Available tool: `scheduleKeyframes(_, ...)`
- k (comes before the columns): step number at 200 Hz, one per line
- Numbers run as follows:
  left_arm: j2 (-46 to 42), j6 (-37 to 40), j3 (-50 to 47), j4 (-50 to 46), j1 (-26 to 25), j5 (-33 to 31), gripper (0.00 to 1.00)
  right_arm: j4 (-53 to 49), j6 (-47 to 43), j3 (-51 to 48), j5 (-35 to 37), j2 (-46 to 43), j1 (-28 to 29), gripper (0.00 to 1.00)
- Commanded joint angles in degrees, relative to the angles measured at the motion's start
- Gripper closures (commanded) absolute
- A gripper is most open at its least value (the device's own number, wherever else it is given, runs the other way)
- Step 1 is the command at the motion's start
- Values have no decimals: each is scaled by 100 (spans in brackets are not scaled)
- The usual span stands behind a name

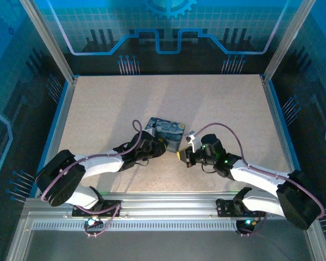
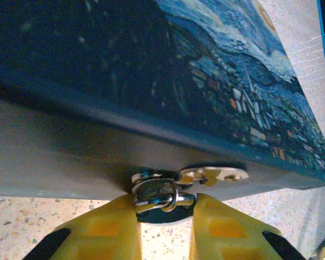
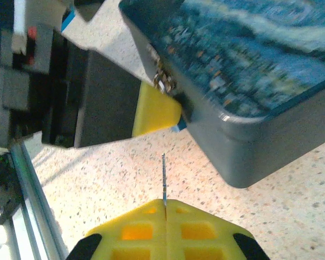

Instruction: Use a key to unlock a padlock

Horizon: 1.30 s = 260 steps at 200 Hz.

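Two grippers are set for insertion. Mid-table, the left gripper (image 2: 165, 208) clamps the padlock (image 2: 156, 194) on the case's (image 2: 206, 81) side facing the table's near edge. The right gripper (image 3: 165, 205) pinches the key (image 3: 163, 176), well short of it. Next comes fine alignment with the keyhole, which is hidden.

The padlock (image 2: 160, 196) sits on the case's (image 1: 168, 133) near side, the key (image 3: 163, 179) apart to its right
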Motion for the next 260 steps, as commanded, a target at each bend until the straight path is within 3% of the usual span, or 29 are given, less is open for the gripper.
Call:
scheduleKeyframes(1, -260, -165, 245, -53, 11, 120, 81, 646, -207, -112, 275, 317, 301, 98)
scheduleKeyframes(88, -355, -342, 317, -199, 50, 219, 80, 1526, -687, -57, 482, 1442, 555, 98)
scheduleKeyframes(260, -410, -370, 274, -221, 67, 186, 80, 2203, -887, -11, 543, 1838, 358, 98)
